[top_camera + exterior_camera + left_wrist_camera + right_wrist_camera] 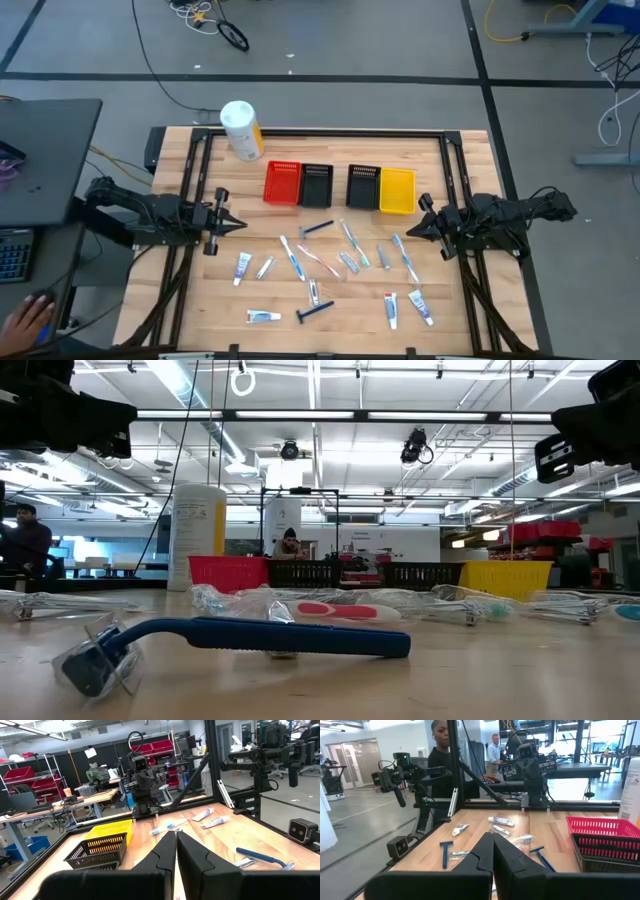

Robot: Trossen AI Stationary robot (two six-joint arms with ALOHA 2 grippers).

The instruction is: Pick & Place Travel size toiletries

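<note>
Small toiletries lie flat on the wooden table: white toothpaste tubes (242, 266), toothbrushes (292, 258) and blue razors (315, 314), one razor (240, 640) close in the low view. My left gripper (240, 224) hangs shut and empty over the table's left side. My right gripper (410, 230) hangs shut and empty over the right side. Both point toward the middle and touch nothing.
Red (282, 183), black (316, 185), black (362, 186) and yellow (397, 190) bins stand in a row at the far middle. A white-and-yellow cylinder (241, 130) stands at the far left corner. A person's hand (25, 322) shows off the table's near left.
</note>
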